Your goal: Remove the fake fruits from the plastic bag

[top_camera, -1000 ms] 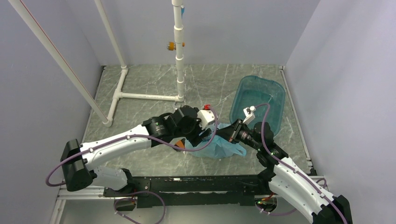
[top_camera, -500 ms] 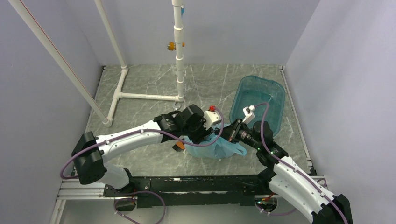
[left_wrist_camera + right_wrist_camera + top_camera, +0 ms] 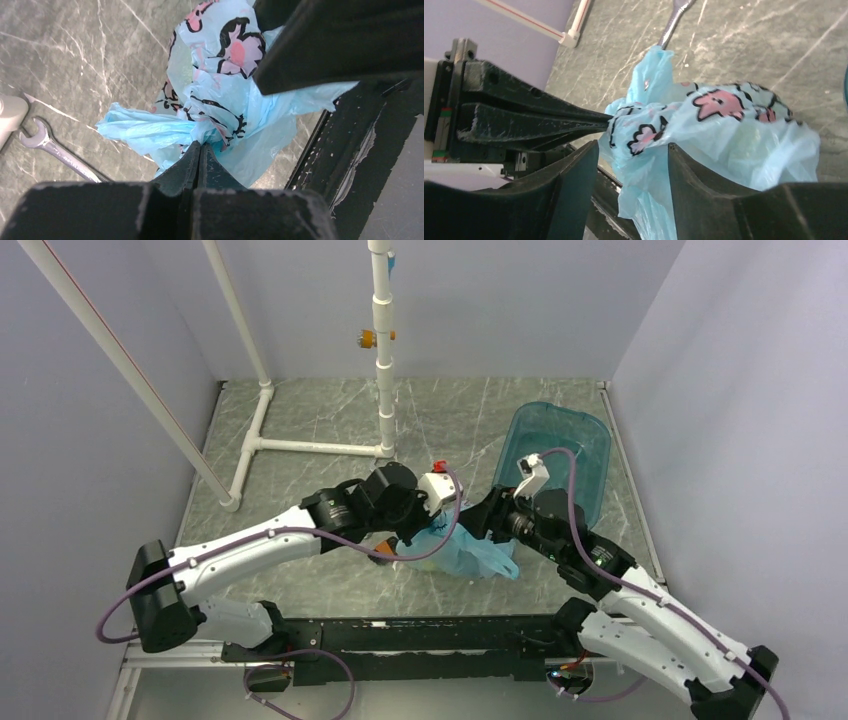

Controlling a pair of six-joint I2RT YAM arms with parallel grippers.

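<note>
Here, one plastic bag point(image 3: 225, 100) — left jaws pinched shut on it, right jaws parted around it — one wrench point(image 3: 65, 159) nearby.

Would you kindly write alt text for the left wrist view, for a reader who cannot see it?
The left gripper, shut, pinches a fold of the light blue plastic bag with a pink and black print. A wrench lies on the marbled table.

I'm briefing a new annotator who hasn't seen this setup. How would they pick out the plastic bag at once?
On the grey marbled table, look just left of the rigid teal tub. The plastic bag is the crumpled heap there, pinched by the left gripper. Only it is thin, crinkly and light blue, with a pink-and-black print.
</note>
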